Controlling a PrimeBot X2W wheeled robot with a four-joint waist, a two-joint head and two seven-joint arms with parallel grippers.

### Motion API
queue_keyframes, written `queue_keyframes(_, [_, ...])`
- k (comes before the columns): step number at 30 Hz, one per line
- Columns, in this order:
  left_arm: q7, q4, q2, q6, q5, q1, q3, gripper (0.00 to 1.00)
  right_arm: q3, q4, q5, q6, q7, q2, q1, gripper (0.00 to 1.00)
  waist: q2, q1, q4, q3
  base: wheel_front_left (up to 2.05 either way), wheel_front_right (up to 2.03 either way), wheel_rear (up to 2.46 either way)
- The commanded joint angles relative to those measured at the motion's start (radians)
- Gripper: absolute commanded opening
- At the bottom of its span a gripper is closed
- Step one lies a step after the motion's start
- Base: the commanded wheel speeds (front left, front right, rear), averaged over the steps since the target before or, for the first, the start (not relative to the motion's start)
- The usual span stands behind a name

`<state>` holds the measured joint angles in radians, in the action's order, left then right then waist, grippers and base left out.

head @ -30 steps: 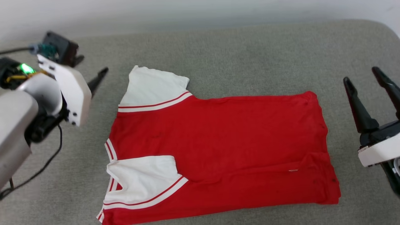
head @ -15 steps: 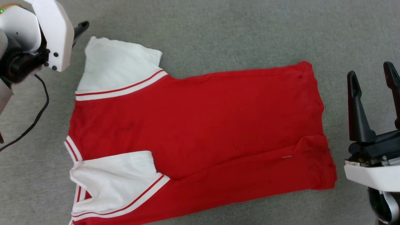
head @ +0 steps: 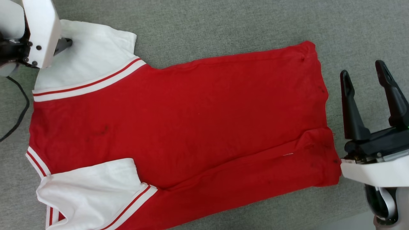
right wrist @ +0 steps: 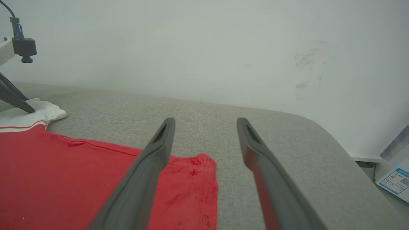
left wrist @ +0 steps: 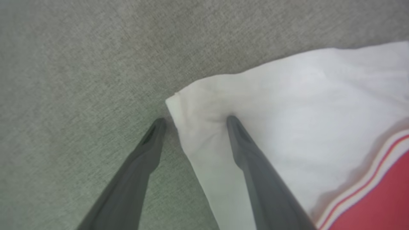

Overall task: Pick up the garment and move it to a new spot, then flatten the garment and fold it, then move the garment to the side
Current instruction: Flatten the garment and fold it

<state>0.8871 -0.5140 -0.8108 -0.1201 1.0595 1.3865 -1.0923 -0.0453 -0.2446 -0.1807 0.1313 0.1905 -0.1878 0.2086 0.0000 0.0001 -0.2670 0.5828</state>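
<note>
The garment [head: 191, 121] lies flat on the grey cushioned surface [head: 223, 25], red body across the middle, plain side up. Its far white sleeve [head: 96, 57] spreads out at the upper left, and the near sleeve [head: 89, 188] is folded in over the body. My left gripper [left wrist: 195, 121] is open, straddling the far sleeve's corner [left wrist: 303, 105]: one fingertip [left wrist: 231, 120] presses into the white cloth, the other rests on the grey surface. My right gripper [head: 364, 75] stands open just right of the hem [right wrist: 191, 179], holding nothing.
A black cable [head: 19, 111] trails from the left arm over the surface at the left. A pale wall [right wrist: 191, 48] rises behind the surface. The surface's rounded right edge [right wrist: 335, 134] drops off, with a printed sheet [right wrist: 394, 182] beyond it.
The head camera has tilted down, so the whole picture shifted. My left gripper came from beside the far sleeve onto its corner. The right gripper stayed open by the hem.
</note>
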Motion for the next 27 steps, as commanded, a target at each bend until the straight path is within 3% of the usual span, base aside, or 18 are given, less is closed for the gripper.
queue_keyframes(1, [0.030, -0.007, -0.002, -0.003, -0.006, -0.044, -0.041, 1.00, 0.000, 0.007, -0.002, -0.001, 0.006, -0.008, 0.022, 1.00, 0.0000, -0.0001, -0.002, 0.008, 0.00, 0.00, 0.00])
queue_keyframes(2, [0.041, -0.001, -0.007, -0.005, -0.008, -0.048, -0.051, 0.67, -0.001, 0.012, -0.003, -0.001, 0.006, -0.010, 0.024, 1.00, 0.0000, -0.0001, -0.002, 0.009, 0.00, 0.00, 0.00])
queue_keyframes(3, [0.041, 0.005, -0.008, -0.006, -0.001, -0.049, -0.051, 0.09, 0.001, 0.018, -0.003, -0.001, 0.007, -0.013, 0.026, 1.00, 0.0000, -0.0001, 0.000, 0.010, 0.00, 0.00, 0.00])
queue_keyframes(4, [0.035, 0.009, -0.007, -0.006, 0.006, -0.049, -0.047, 0.00, 0.001, 0.023, -0.004, -0.001, 0.006, -0.017, 0.032, 1.00, 0.0000, -0.0001, 0.002, 0.008, 0.00, 0.00, 0.00])
queue_keyframes(9, [-0.013, 0.025, -0.008, -0.007, 0.003, -0.023, -0.029, 0.00, 0.035, 0.038, -0.011, -0.001, -0.007, -0.064, 0.088, 1.00, 0.0000, -0.0001, 0.019, -0.023, 0.00, 0.00, 0.00])
queue_keyframes(15, [-0.065, 0.084, -0.005, -0.009, -0.016, -0.020, -0.055, 0.00, 0.033, 0.029, -0.002, -0.001, -0.133, -0.206, 0.199, 1.00, 0.0000, -0.0001, 0.056, -0.086, 0.00, 0.00, 0.00])
queue_keyframes(20, [-0.112, 0.160, -0.007, -0.009, -0.010, -0.034, -0.089, 0.00, -0.081, 0.086, -0.066, -0.001, -0.387, -0.356, 0.322, 1.00, 0.0000, -0.0001, 0.089, -0.128, 0.00, 0.00, 0.00])
queue_keyframes(27, [-0.166, 0.233, 0.004, -0.009, -0.020, -0.021, -0.123, 0.00, -0.338, 0.197, -0.340, -0.001, -0.863, -0.587, 0.489, 1.00, 0.0000, -0.0001, 0.142, -0.147, 0.00, 0.00, 0.00])
